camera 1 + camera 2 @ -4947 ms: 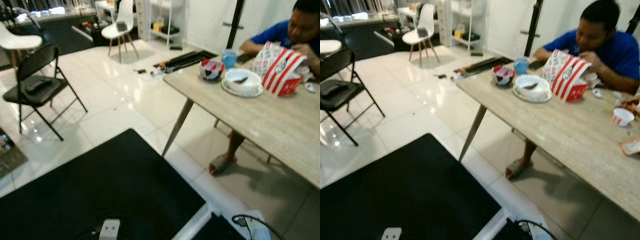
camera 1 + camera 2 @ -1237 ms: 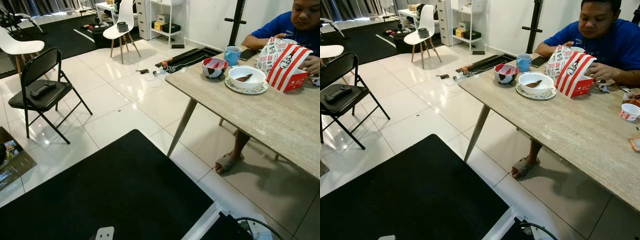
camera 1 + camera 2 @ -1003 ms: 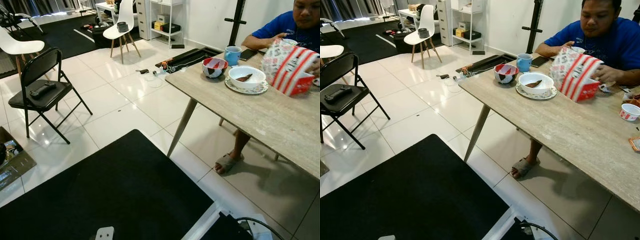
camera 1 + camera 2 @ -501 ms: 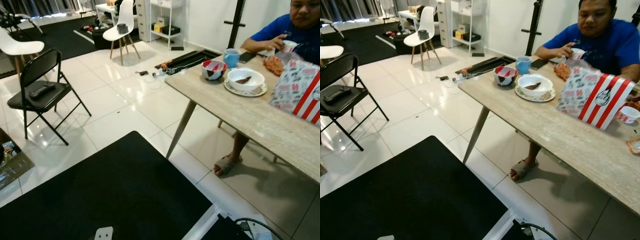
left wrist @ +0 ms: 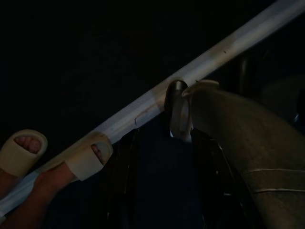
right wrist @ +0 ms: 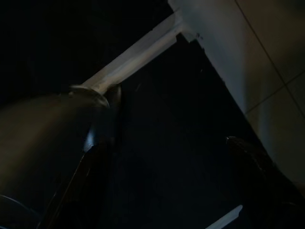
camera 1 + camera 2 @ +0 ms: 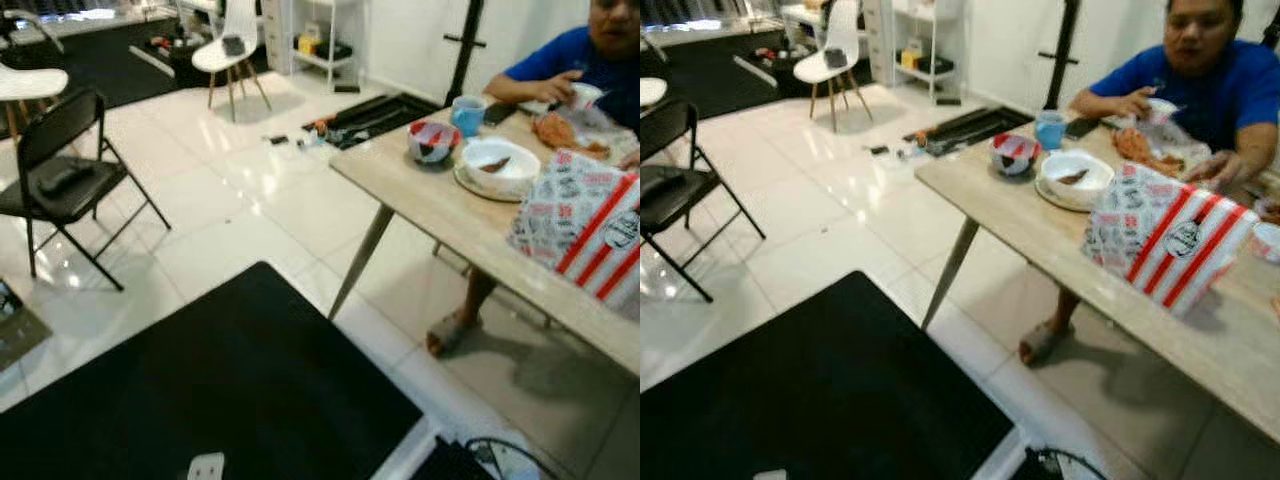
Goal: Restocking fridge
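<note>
Ahead, white tile floor (image 7: 230,200) lies between black mat (image 7: 200,380) and table (image 7: 1060,240); both pincers' states cannot be told.

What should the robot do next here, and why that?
Probably turn away and look around the room for the fridge. What lies ahead is a dining table with a person eating beside a striped food bag, plus a folding chair, not a fridge. The left gripper and right gripper hang low over the black mat, jaws open, holding nothing.
</note>
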You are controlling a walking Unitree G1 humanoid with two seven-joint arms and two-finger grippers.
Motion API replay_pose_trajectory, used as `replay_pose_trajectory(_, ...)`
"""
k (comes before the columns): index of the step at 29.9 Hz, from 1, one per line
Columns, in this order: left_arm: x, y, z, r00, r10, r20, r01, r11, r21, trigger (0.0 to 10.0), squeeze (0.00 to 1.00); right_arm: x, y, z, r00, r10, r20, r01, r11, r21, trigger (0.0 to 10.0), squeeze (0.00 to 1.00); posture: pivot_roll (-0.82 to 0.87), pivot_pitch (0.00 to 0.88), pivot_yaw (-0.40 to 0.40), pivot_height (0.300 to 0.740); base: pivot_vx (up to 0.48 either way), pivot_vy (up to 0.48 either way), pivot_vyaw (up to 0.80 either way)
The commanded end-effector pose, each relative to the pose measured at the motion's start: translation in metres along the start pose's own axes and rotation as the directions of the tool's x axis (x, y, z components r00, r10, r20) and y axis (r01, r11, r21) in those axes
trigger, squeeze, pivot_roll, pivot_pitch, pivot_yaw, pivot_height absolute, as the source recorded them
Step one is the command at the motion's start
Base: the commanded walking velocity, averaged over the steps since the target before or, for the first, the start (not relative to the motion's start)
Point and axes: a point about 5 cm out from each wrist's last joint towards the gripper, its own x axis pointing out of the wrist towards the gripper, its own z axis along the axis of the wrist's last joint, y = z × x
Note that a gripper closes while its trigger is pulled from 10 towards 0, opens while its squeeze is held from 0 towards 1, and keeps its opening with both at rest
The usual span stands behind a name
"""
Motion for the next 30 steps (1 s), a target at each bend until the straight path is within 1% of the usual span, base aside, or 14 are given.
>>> replay_pose_trajectory(1,0.0,0.001,0.0,1.0,0.001,-0.005,-0.001,1.0,0.007,10.0,0.0,0.0,0.001,0.006,1.0,0.001,0.022,-0.001,1.0,0.013,10.0,0.0,-0.03,0.0,0.024,0.74,0.255,0.0,0.0)
replay_pose_trajectory(6,0.0,0.002,0.0,1.0,0.015,-0.001,-0.015,1.0,-0.005,10.0,0.0,0.001,0.003,0.007,1.0,0.004,0.021,-0.004,1.0,0.011,10.0,0.0,-0.03,0.0,0.024,0.74,0.051,0.0,0.0)
replay_pose_trajectory(10,-0.001,0.003,-0.001,1.0,0.013,-0.003,-0.013,1.0,0.004,10.0,0.0,0.001,0.002,0.006,1.0,0.002,0.016,-0.002,1.0,0.006,10.0,0.0,-0.03,0.0,0.019,0.74,0.0,0.0,0.0)
replay_pose_trajectory(12,-0.001,0.003,-0.002,1.0,0.012,-0.005,-0.012,1.0,0.019,10.0,0.0,0.0,-0.002,0.005,1.0,-0.003,0.005,0.003,1.0,-0.009,10.0,0.0,-0.03,0.0,0.014,0.74,0.0,0.0,-0.48)
replay_pose_trajectory(15,-0.001,0.002,-0.003,1.0,0.013,-0.002,-0.013,1.0,0.006,10.0,0.0,-0.001,-0.008,0.004,1.0,-0.008,0.0,0.008,1.0,-0.012,10.0,0.0,-0.02,0.0,0.013,0.74,0.0,0.0,-0.75)
replay_pose_trajectory(21,-0.001,0.002,-0.004,1.0,0.013,-0.005,-0.012,1.0,0.015,10.0,0.0,-0.002,-0.011,0.006,1.0,-0.008,0.004,0.008,1.0,-0.018,10.0,0.0,-0.02,0.0,0.016,0.74,0.0,0.0,-0.75)
replay_pose_trajectory(23,0.0,0.002,-0.004,1.0,0.015,-0.005,-0.015,1.0,0.015,10.0,0.0,-0.002,-0.011,0.007,1.0,-0.006,0.008,0.006,1.0,-0.019,10.0,0.0,-0.02,0.0,0.016,0.74,0.0,0.0,-0.75)
replay_pose_trajectory(26,0.0,0.001,0.001,1.0,-0.001,0.011,0.0,1.0,0.024,10.0,0.0,-0.001,-0.009,0.009,1.0,0.0,0.013,0.0,1.0,-0.026,10.0,0.0,-0.02,0.0,0.018,0.74,0.0,0.0,-0.75)
replay_pose_trajectory(27,0.0,0.001,0.005,1.0,-0.013,0.02,0.012,1.0,0.029,10.0,0.0,-0.001,-0.006,0.01,1.0,0.013,0.021,-0.012,1.0,-0.019,10.0,0.0,-0.02,0.0,0.016,0.74,0.0,0.0,-0.49)
replay_pose_trajectory(30,-0.001,0.003,0.003,1.0,-0.014,0.015,0.014,0.999,0.04,10.0,0.0,0.0,-0.003,0.012,0.999,0.024,0.03,-0.023,0.999,-0.028,10.0,0.0,-0.02,0.0,0.017,0.74,0.175,0.0,-0.16)
